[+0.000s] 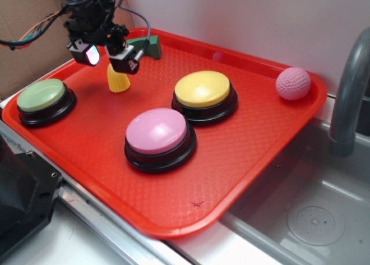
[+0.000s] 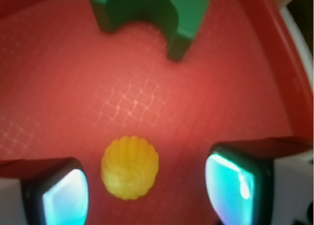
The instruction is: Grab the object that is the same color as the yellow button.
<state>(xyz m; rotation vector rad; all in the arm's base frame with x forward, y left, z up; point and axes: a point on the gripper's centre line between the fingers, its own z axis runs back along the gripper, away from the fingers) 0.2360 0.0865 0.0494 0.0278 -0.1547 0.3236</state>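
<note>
The small yellow toy corn cob stands upright on the red tray, near its back left. In the wrist view I look down on its bumpy top. My gripper hangs just above it, open, with one pad on each side; the cob sits between the pads, nearer the left one, touching neither. The yellow button, a yellow dome on a black base, stands mid-tray to the right of the cob.
A green arch block lies just behind the cob. A pink button, a green button and a pink knitted ball are on the tray. A sink and grey faucet are at right.
</note>
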